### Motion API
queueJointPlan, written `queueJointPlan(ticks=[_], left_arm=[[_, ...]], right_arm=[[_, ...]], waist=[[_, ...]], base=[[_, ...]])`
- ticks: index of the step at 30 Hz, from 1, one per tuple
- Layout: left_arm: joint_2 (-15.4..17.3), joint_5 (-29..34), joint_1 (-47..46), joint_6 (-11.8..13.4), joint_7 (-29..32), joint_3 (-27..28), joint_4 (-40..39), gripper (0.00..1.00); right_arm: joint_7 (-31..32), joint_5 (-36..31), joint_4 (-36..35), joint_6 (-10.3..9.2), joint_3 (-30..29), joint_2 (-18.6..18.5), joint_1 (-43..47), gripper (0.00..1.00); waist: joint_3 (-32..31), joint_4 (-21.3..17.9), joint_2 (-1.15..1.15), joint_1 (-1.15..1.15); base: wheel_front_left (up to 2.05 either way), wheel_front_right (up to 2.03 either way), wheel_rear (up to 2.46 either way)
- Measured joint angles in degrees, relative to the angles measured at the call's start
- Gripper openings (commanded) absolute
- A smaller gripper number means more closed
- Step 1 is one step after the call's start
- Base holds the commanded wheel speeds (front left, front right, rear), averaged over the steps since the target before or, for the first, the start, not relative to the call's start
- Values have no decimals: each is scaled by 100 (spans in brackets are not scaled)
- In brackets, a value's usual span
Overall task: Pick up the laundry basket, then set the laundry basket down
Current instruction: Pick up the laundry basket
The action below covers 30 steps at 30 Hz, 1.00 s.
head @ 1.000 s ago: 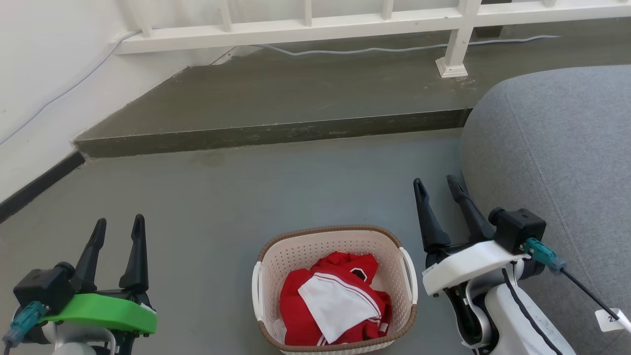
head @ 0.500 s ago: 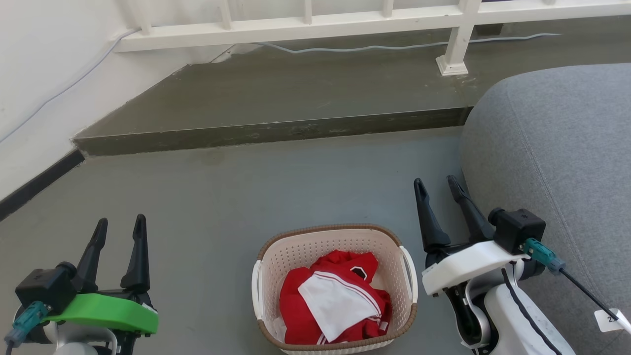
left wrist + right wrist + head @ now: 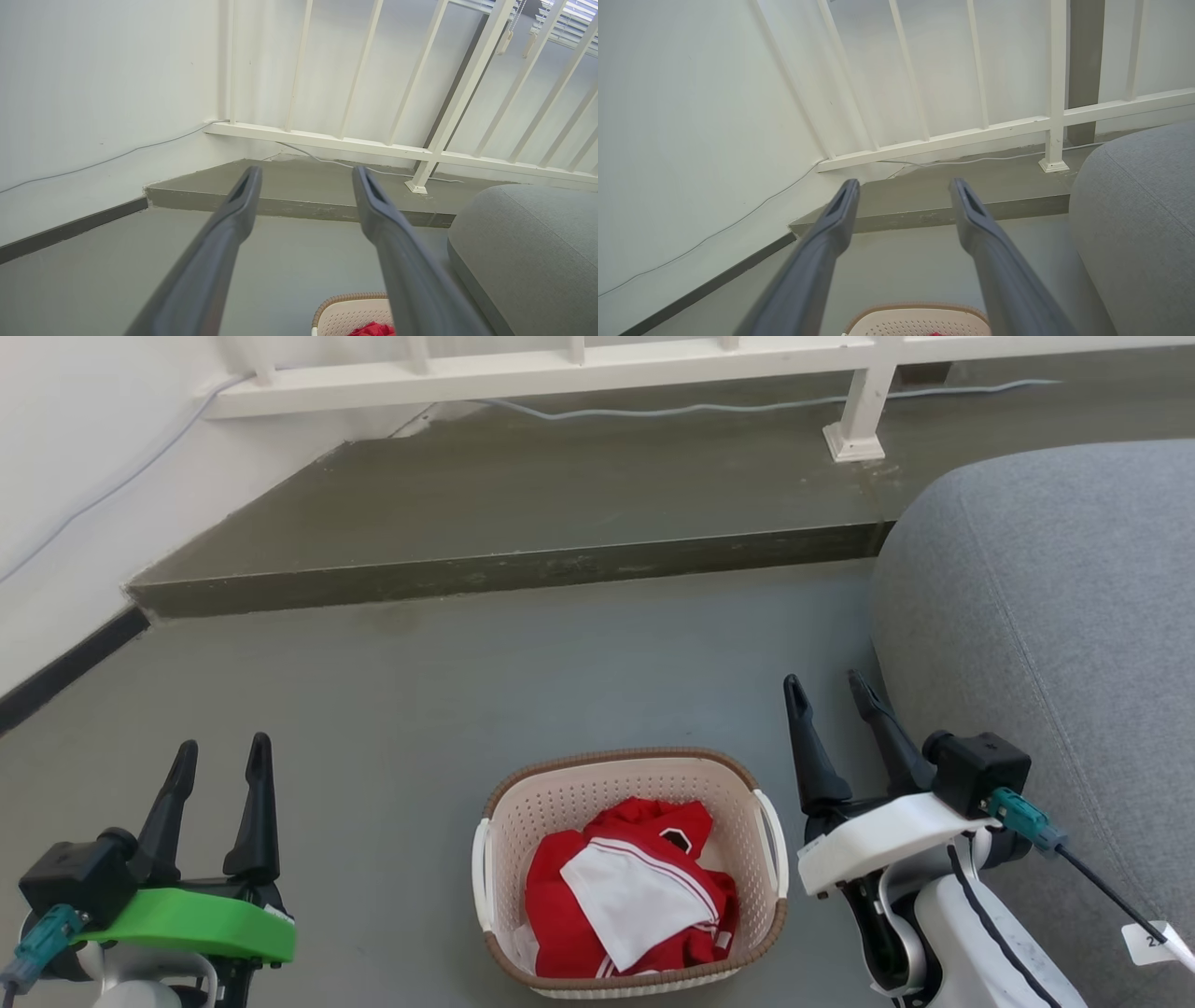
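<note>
Home living area: grey sofa [image 3: 1046, 616], white railing [image 3: 560, 375], laundry basket [image 3: 579, 803].

We see the laundry basket [image 3: 597, 791] standing upright on the grey floor [image 3: 420, 709]. It is small, of cream plastic, with rounded corners, perforated walls, a brown woven-look rim and a white handle on each side. Red and white clothes [image 3: 627, 896] lie bunched inside it.

Bright, soft daylight casts faint shadows; the fingers [image 3: 205, 280] of the left hand [image 3: 306, 175] blur near the lens, while the railing [image 3: 327, 140] beyond them is sharp yet splayed.
</note>
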Motion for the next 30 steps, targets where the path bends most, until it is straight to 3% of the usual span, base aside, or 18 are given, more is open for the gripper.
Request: queueJointPlan(ticks=[16, 30], left_arm=[[266, -172, -153, 0, -1, -176, -199, 100], [706, -582, -565, -1, 0, -604, -250, 100]], right_arm=[[0, -36, 36, -149, -5, 0, -26, 100], [0, -29, 57, -241, -30, -3, -298, 100]], waist=[[621, -156, 0, 0], [1479, -291, 0, 0]], base=[[0, 0, 0], [0, 0, 0]])
